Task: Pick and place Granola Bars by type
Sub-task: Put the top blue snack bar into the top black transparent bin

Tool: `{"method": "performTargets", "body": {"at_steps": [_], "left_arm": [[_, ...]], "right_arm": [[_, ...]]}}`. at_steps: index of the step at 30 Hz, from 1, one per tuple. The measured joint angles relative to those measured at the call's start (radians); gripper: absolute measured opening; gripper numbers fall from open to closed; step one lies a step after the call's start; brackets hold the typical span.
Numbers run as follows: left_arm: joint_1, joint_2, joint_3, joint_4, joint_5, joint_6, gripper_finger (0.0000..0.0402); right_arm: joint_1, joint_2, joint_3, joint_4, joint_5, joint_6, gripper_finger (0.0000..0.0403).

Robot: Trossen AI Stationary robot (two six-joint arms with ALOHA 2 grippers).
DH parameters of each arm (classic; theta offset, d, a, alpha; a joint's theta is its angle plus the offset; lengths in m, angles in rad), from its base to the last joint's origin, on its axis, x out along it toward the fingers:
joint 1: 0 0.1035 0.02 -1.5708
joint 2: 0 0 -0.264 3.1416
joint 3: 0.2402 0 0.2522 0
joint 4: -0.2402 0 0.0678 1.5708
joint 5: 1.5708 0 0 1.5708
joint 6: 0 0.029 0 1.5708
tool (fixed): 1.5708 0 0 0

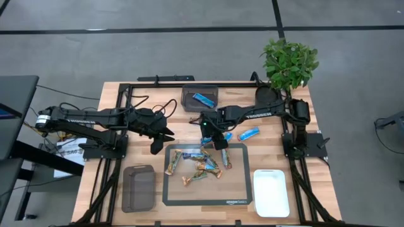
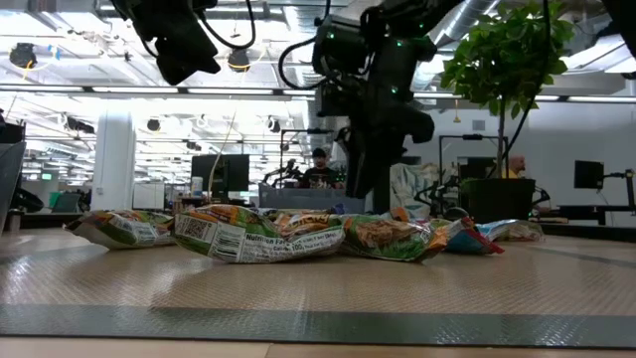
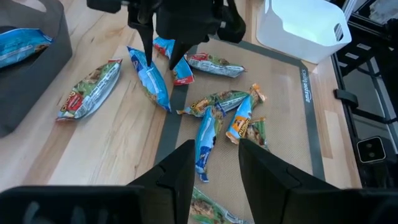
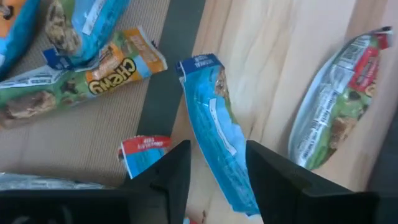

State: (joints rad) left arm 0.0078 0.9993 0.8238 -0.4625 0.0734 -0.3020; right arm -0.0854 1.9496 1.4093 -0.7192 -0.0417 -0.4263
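Observation:
Several granola bars (image 1: pixel 197 165) lie in a heap on the dark mat (image 1: pixel 238 197): blue ones, brown-orange ones, and white ones with red and blue. A bright blue bar (image 4: pixel 214 127) lies on bare wood at the mat's far edge. My right gripper (image 4: pixel 217 180) hangs over it, open, with one finger on either side and clear of it; the left wrist view shows that gripper (image 3: pixel 163 62) above the bar (image 3: pixel 150 81). A white-and-green bar (image 3: pixel 90 90) lies beside it. My left gripper (image 3: pixel 214 168) is open and raised left of the mat (image 1: pixel 163 140).
A dark grey bin (image 1: pixel 187 94) at the far edge holds one blue bar (image 1: pixel 203 99). A second grey bin (image 1: pixel 139 188) sits near left, and a white tray (image 1: pixel 271 192) near right. A potted plant (image 1: pixel 289 62) stands at the far right corner. Another bar (image 1: pixel 249 133) lies on the wood.

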Motion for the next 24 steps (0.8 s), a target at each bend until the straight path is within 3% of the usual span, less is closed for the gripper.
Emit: {"method": "performTargets", "body": {"at_steps": [10,24], "left_arm": [[0.001,0.000,0.000,-0.002,0.000,-0.016,0.0116],[0.001,0.000,0.000,-0.003,-0.006,-0.020,0.0116]], "right_arm": [[-0.002,0.003,-0.042,0.064,0.099,0.008,0.0227],[-0.022,0.003,-0.124,0.083,0.042,0.009,0.0211]]}}
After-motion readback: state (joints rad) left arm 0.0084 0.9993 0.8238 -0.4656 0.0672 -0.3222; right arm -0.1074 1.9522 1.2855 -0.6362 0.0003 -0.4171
